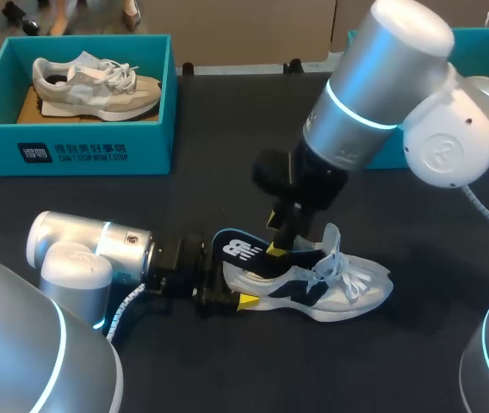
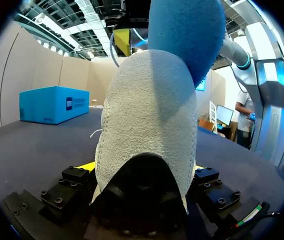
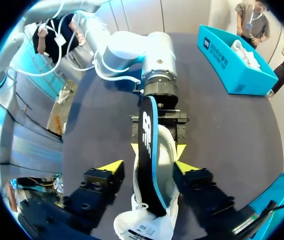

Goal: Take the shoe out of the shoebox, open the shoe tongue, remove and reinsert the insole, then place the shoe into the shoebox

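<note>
A white and navy shoe (image 1: 331, 288) lies on the dark table, toe to the right. My left gripper (image 1: 232, 299) is at its heel; in the left wrist view the grey heel (image 2: 147, 125) fills the gap and both fingers press its sides. A black insole with a blue edge (image 1: 238, 249) sticks up out of the heel end, seen from behind as a blue slab (image 2: 187, 35). My right gripper (image 3: 148, 167) hangs over the shoe's collar, open, with its yellow fingertips (image 3: 111, 166) standing either side of the insole (image 3: 147, 135) and apart from it.
A teal shoebox (image 1: 72, 151) at the back left holds a second, grey shoe (image 1: 98, 86). Another teal box (image 1: 481, 39) stands at the back right, behind my right arm. The dark tabletop (image 1: 382, 361) stretches in front of the shoe.
</note>
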`<action>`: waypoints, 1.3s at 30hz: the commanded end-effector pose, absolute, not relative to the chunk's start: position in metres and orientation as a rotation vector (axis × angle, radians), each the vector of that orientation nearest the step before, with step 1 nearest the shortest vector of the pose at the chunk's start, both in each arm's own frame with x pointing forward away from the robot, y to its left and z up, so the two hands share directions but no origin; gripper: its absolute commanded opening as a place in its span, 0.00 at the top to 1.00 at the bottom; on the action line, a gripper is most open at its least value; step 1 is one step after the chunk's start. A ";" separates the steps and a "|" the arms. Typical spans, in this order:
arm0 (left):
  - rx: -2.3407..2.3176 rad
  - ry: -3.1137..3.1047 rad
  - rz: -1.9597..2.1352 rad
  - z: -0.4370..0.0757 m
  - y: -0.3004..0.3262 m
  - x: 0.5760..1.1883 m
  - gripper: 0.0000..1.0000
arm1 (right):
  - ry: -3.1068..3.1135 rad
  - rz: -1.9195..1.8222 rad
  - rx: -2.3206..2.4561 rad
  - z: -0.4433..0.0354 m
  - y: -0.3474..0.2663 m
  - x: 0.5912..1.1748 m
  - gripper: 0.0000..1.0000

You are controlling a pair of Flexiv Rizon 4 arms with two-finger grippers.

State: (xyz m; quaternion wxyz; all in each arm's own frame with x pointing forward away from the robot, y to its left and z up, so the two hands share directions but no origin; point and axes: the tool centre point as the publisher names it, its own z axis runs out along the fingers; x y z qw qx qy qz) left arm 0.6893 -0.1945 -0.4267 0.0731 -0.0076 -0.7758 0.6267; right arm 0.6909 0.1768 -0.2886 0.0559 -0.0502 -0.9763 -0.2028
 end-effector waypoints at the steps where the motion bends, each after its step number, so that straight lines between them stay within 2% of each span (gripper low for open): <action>1: -0.020 -2.332 1.879 -0.433 -0.195 0.690 1.00 | -2.936 -0.677 -0.165 -0.300 0.173 0.690 0.31; 5: -0.020 -2.332 1.879 -0.433 -0.195 0.690 1.00 | -2.914 -0.697 -0.167 -0.305 0.175 0.692 0.33; 14: -0.020 -2.332 1.879 -0.433 -0.195 0.690 1.00 | -2.851 -0.726 -0.160 -0.316 0.181 0.696 0.50; 39: -0.020 -2.332 1.879 -0.433 -0.195 0.690 1.00 | -2.760 -0.763 -0.153 -0.330 0.191 0.689 0.52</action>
